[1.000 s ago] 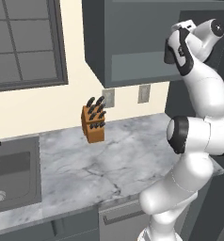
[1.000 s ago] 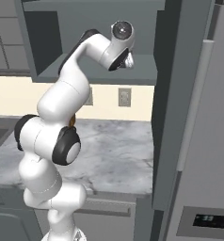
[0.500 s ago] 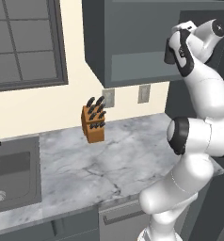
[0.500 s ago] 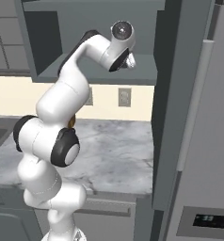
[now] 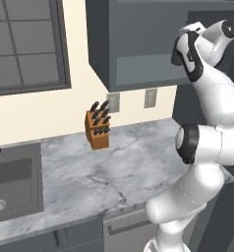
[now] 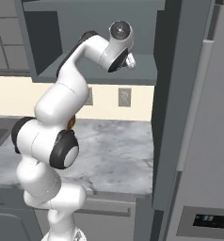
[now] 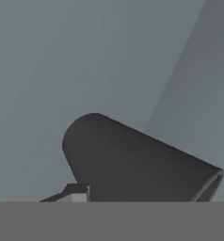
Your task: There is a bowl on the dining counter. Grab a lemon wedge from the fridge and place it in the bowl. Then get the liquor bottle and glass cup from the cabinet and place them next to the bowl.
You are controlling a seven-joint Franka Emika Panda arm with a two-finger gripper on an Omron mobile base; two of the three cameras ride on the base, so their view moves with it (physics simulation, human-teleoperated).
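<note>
While the end effector (image 7: 81,195) is reached into the cabinet (image 5: 138,44), the glass cup (image 7: 137,160) is seen immediately ahead, its long axis running from ten o'clock to four o'clock. One dark fingertip (image 7: 75,190) lies against its wall; a closed grip cannot be confirmed.

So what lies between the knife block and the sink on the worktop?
Bare marble worktop, in the left base view, separates the knife block from the sink.

Dk grey glass cup (image 7: 137,162); grey-white marble worktop (image 5: 114,167); brown knife block (image 5: 98,129).
</note>
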